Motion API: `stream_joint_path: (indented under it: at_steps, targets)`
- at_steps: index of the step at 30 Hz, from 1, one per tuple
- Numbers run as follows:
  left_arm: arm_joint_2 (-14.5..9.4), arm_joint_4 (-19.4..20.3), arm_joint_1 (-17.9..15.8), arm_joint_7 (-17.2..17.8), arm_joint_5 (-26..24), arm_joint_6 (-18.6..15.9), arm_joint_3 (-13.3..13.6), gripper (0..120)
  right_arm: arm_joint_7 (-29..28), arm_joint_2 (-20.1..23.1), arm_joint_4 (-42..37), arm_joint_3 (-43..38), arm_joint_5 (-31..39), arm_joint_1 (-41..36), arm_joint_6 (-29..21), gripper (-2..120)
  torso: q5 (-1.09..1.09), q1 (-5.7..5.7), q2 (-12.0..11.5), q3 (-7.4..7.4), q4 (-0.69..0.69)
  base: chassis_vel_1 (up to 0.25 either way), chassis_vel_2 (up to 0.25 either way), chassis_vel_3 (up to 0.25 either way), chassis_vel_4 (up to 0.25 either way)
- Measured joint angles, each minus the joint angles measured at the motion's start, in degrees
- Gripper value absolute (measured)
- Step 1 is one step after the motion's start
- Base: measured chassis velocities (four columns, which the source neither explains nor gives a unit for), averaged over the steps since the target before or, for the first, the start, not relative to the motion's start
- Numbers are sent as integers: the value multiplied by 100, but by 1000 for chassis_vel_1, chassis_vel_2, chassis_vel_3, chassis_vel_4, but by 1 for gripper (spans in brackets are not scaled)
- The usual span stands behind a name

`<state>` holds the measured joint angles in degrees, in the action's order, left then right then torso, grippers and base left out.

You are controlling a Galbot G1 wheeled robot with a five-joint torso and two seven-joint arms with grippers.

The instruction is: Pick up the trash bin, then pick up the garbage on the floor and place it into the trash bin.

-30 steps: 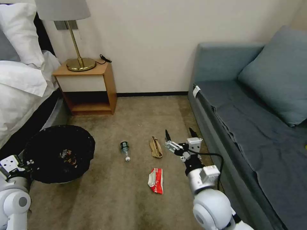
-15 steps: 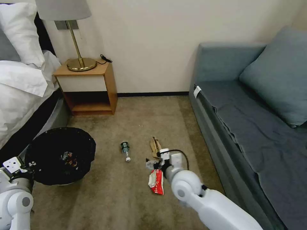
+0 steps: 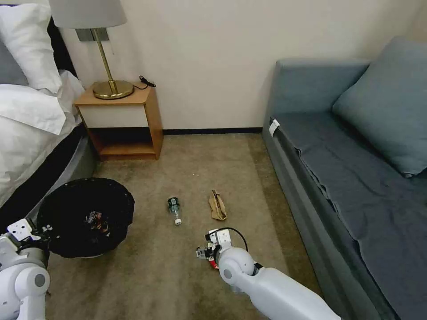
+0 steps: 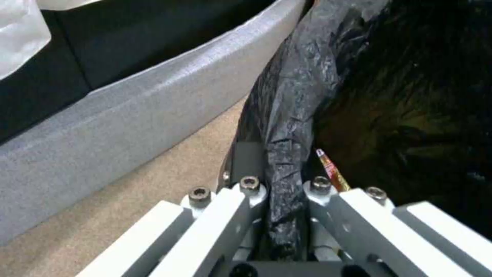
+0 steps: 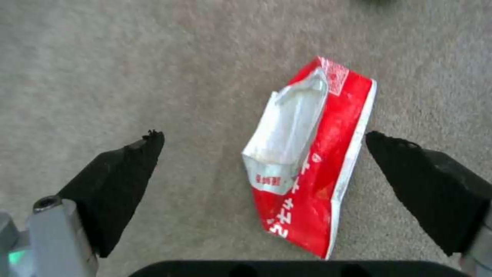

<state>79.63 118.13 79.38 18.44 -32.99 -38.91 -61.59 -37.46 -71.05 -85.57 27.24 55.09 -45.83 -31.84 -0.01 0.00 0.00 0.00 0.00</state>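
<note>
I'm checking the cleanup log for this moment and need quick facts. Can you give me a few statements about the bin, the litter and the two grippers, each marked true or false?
1. The left gripper is shut on the black plastic bag rim of the small round trash bin. True.
2. The right gripper has closed on the red-and-white wrapper. False: its fingers stand open on either side of the wrapper, which lies on the carpet.
3. The crumpled brown paper bag is inside the bin. False: it lies on the carpet.
4. The small clear bottle with a green label and white cap lies on the floor between the bin and the paper bag. True.
</note>
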Motion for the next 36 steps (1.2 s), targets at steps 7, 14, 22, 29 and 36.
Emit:
stream_joint_path:
  at_steps: [7, 14, 22, 29, 36]
  targets:
    - [2, 32, 16, 1, 17, 1, 8, 2, 141, -126, 357, 13, -168, 0, 91, 99, 0, 0, 0, 0, -1, 0, 0, 0, 0]
    - [2, 97, 54, 4, 22, 2, 17, 2, 376, -309, 1070, 152, -501, 204, 273, 92, 1, 0, 0, 0, 0, 0, 0, 0, 0]
    - [-2, 100, 69, 4, 26, 14, 5, 2, 547, -395, 1586, 286, -675, 431, 374, 75, 1, 0, 0, 0, 0, 0, 0, 0, 0]
    - [-2, 83, 59, 4, 45, 26, -1, 2, 633, -396, 1636, 370, -685, 468, 401, 46, 1, 0, 0, 0, 0, 0, 0, 0, 0]
    - [4, 85, 62, 3, 61, 27, -3, 2, 715, -411, 1689, 400, -709, 452, 440, 25, 1, 0, 0, 0, 0, 0, 0, 0, 0]
